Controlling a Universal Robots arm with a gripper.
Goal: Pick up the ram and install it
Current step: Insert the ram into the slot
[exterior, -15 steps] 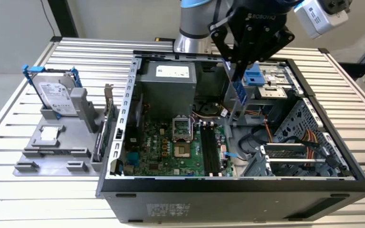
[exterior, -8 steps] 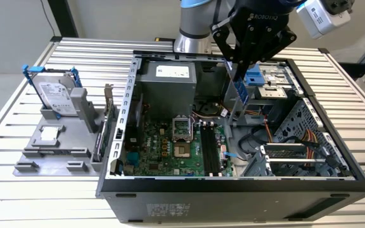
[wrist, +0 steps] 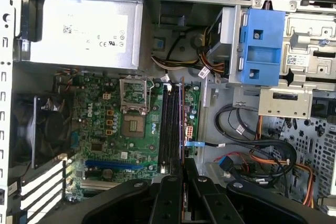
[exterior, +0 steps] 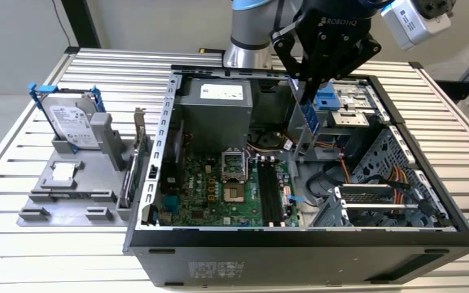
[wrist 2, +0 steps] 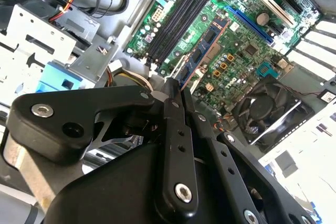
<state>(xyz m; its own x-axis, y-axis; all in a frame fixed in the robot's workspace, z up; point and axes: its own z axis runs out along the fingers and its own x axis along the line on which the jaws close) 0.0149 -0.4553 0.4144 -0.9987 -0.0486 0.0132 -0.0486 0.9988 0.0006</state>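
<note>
The tool [exterior: 309, 82] is gripping the ram [exterior: 309, 119] by its upper edge, hanging it vertically above the open computer case [exterior: 300, 235] so it can line up with the memory slots [exterior: 269, 192].

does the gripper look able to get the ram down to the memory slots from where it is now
Probably yes. The gripper holds the ram upright above the open case, and in the first wrist view the memory slots lie bare, nothing over them. Cables sit off to one side.

White label [wrist: 95, 29] w/ small print on pwr supply [wrist: 52, 51]; sticker [exterior: 69, 121] on hard drive [exterior: 88, 141]; lettering [exterior: 341, 21] on hand [exterior: 306, 79].
</note>
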